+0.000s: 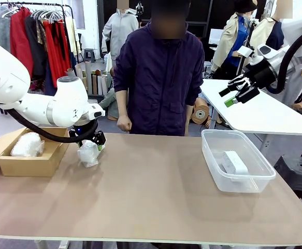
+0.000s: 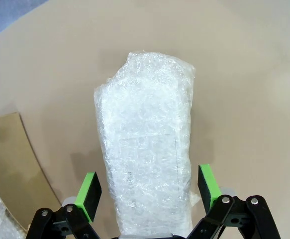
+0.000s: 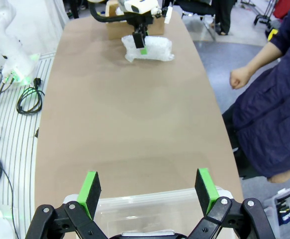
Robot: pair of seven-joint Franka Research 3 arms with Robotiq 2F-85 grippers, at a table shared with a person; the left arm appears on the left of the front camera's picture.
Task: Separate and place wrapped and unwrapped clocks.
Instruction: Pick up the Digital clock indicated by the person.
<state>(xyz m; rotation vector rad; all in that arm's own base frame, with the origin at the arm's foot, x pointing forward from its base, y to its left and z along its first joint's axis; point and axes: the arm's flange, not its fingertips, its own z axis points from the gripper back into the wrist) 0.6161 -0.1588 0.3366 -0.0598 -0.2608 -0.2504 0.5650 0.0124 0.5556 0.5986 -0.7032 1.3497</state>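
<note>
A broad tan table point(image 1: 151, 202) takes up most of the space in front of me. At its far edge stands a person point(image 1: 161, 78) in a dark jacket, one hand point(image 1: 124, 123) curled into a loose fist at waist height, just behind the tabletop.

The left arm point(image 1: 37, 104) bends in low over the table's left end. The right arm point(image 1: 275, 62) is raised well above the table at its right side.

An open cardboard box point(image 1: 29, 167) sits on the left end of the table. A clear plastic bin point(image 1: 213, 158) sits towards the right end, well apart from the box.

One bubble-wrapped bundle point(image 1: 27, 145) lies inside the cardboard box. A second wrapped bundle point(image 1: 88, 154) lies on the bare tabletop just beside the box, on its right. The bare white clock point(image 1: 234, 162) lies flat on the bottom of the clear bin.

The left gripper point(image 2: 149, 188) is down over the bundle on the table. Its jaws are spread wide and straddle one end of the wrap, with a green pad point(image 2: 91, 191) on either side. From the wrist camera I see a thin gap between each pad and the wrap, so it is released and not grasping.

The right gripper point(image 1: 226, 98) hangs in the air, jaws apart and holding nothing. Its own camera looks down past the near rim of the bin along the length of the table.
</note>
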